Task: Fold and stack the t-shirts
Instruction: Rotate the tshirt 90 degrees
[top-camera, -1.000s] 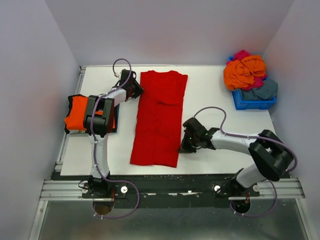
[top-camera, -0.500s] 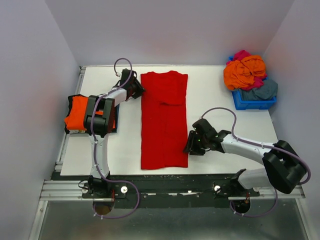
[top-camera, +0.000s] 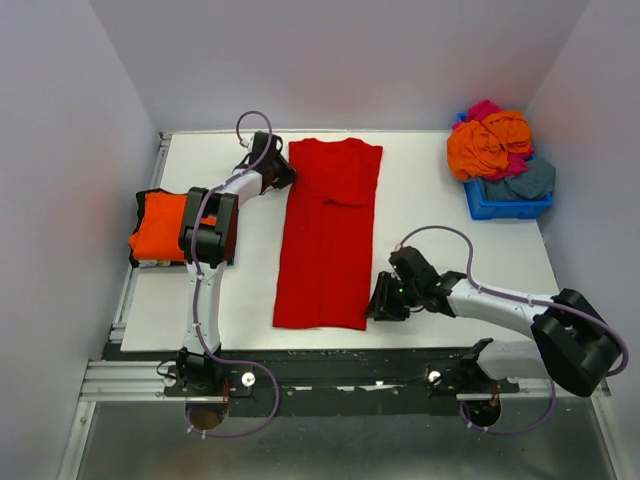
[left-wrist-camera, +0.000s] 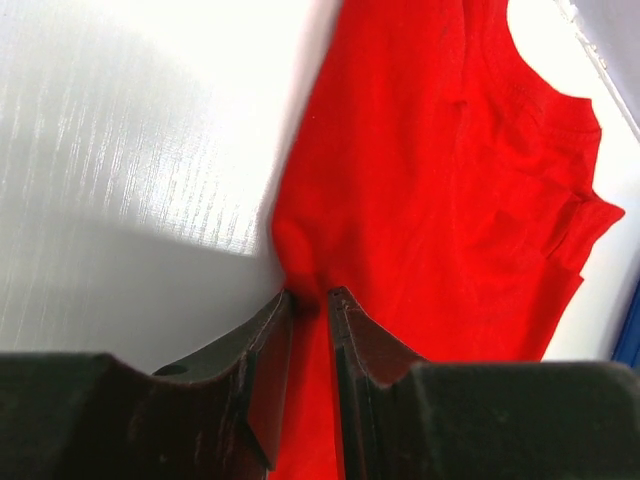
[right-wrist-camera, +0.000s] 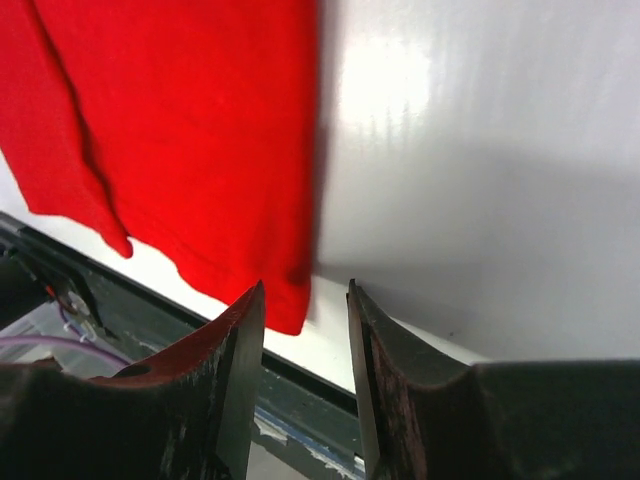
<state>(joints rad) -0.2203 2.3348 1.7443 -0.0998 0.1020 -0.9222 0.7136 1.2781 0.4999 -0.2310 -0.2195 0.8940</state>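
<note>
The red t-shirt (top-camera: 328, 235) lies folded into a long narrow strip down the middle of the table (top-camera: 430, 190), collar end at the far side. My left gripper (top-camera: 284, 178) is at its far left edge. In the left wrist view the jaws (left-wrist-camera: 310, 295) are pinched narrowly on a bunched fold of the red t-shirt (left-wrist-camera: 440, 170). My right gripper (top-camera: 378, 303) sits just right of the near right corner. In the right wrist view it (right-wrist-camera: 305, 290) stands open, with the corner of the red t-shirt (right-wrist-camera: 190, 130) just ahead of its left finger, not held.
A folded orange t-shirt (top-camera: 158, 225) rests on a black pad at the table's left edge, partly behind the left arm. A blue bin (top-camera: 510, 208) at the back right holds crumpled orange, magenta and grey-blue t-shirts (top-camera: 490, 140). The front rail (right-wrist-camera: 100, 290) runs close to the right gripper.
The right gripper has opened and let go of the shirt's near corner, which now lies flat. The left gripper has shifted right, taking the far edge with it. The strip now slants slightly.
</note>
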